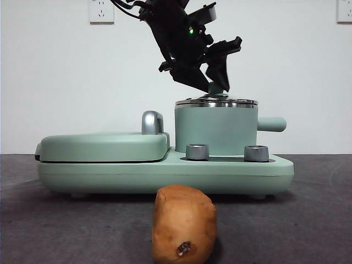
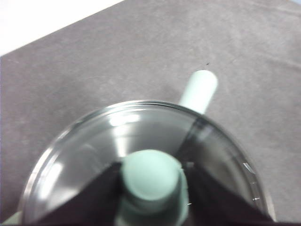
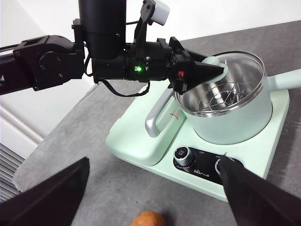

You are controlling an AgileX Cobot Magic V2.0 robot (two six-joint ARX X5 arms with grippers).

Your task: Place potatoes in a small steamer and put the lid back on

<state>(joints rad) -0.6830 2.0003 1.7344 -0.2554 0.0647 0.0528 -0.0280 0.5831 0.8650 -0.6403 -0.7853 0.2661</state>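
My left gripper (image 2: 151,188) sits directly over the small steamer (image 1: 215,131), its jaws closed in on either side of the mint-green knob (image 2: 151,176) at the middle of the glass lid (image 2: 94,155). The lid lies flat on the steamer's steel rim, so nothing is lifted yet. The potato (image 1: 183,224) lies on the grey table (image 1: 308,220) in front of the steamer, well apart from it, dark spot showing at its near end. My right gripper (image 3: 150,197) hangs above the table on that same front side of the steamer, jaws spread wide and empty, with the potato (image 3: 148,219) well below them.

As I judge it, the step in hand is taking the lid off. To do that well I should keep the knob centred between my pads and raise it straight up, level, until the steel rim clears the steamer. Tilting risks the glass sliding out, since the knob is smooth and rounded. The steamer's side handle (image 2: 200,90) sticks out beyond the rim; I should carry the lid away from it.
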